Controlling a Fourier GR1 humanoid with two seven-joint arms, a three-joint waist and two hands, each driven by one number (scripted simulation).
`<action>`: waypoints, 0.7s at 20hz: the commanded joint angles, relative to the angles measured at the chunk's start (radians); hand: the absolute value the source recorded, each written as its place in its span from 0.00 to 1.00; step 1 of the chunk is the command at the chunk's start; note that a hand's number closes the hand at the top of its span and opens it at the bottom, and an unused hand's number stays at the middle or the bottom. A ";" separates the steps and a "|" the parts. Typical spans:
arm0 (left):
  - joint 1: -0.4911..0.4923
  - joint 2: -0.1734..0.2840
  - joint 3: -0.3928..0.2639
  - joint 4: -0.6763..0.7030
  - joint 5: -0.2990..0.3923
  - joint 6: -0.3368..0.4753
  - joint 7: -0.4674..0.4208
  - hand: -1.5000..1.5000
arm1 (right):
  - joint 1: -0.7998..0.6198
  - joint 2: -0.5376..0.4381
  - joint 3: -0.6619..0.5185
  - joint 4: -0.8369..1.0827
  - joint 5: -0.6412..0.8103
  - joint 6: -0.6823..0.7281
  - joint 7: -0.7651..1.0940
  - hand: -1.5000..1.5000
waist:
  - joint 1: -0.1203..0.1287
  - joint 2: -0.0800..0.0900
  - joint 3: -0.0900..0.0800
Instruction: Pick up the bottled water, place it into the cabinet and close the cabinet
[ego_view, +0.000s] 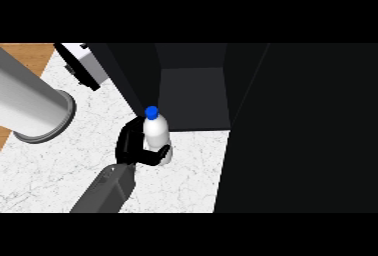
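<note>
The bottled water (156, 131) is a white bottle with a blue cap, held upright just above the marble counter (66, 170). My left hand (135, 144) is shut on it, black fingers curled round its lower half. The grey forearm comes in from the lower edge, left of centre. The bottle is right in front of the dark cabinet (193, 97), at the left side of its opening. The cabinet's inside looks dark and bare. Its black door (303, 130) stands open, filling the right of the view. My right hand does not show.
A large pale grey cylinder (33, 102) with a rimmed end juts in from the left edge over the counter. A white and black appliance (85, 62) sits at the back left. A strip of wooden floor (26, 52) shows beyond the counter's left edge.
</note>
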 joint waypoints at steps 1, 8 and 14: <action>-0.175 -0.049 -0.065 -0.093 0.003 0.067 0.095 1.00 | -0.009 0.004 -0.059 0.015 -0.148 0.026 -0.007 0.00 | -0.018 -0.004 -0.001; -0.205 -0.048 -0.121 -0.133 0.056 0.178 0.119 1.00 | -0.005 -0.024 -0.108 0.054 -0.199 0.087 -0.030 0.00 | -0.053 -0.001 -0.002; -0.252 -0.047 -0.143 -0.135 0.055 0.330 0.140 1.00 | -0.019 -0.033 -0.128 0.096 -0.253 0.116 -0.035 0.00 | -0.082 0.005 0.000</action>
